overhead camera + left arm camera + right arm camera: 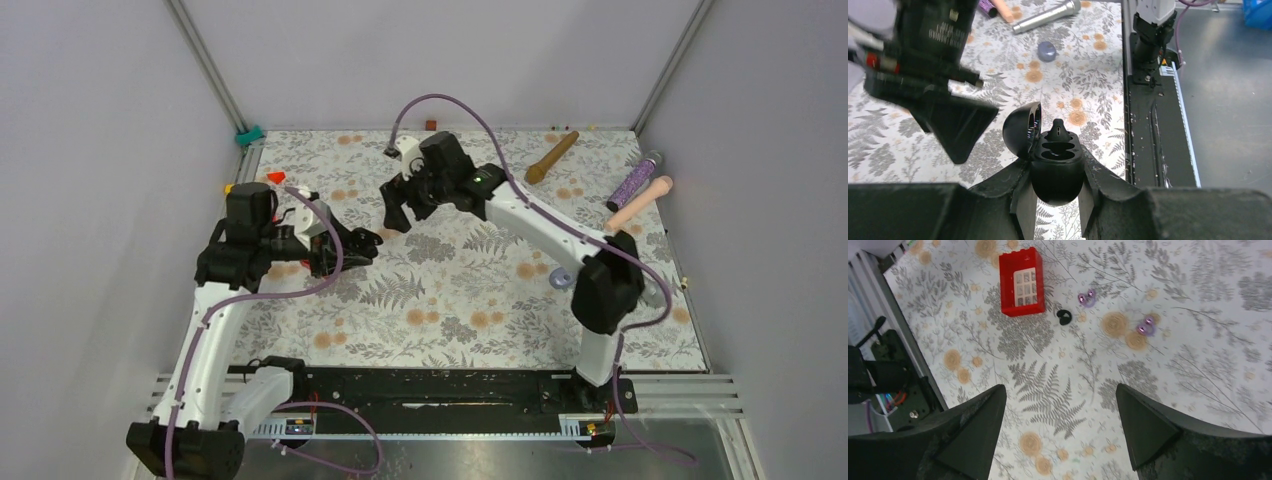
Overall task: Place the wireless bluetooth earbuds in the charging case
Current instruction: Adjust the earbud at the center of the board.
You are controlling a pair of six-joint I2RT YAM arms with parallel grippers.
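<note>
Right wrist view: the floral surface (1193,390) lies bare beneath the right hand (1060,389), whose fingers stand wide apart and empty. The left hand (1055,192) is clenched on the charging case (1057,172), its lid open; a dark bud-like piece (1058,131) sits at the case's far rim. Near the red block (1021,281) lie one black earbud (1064,316) and two pale purple earbuds (1087,297), with open room around each. Such buds are probably light, hard and slippery; pinch squarely across the body.
</note>
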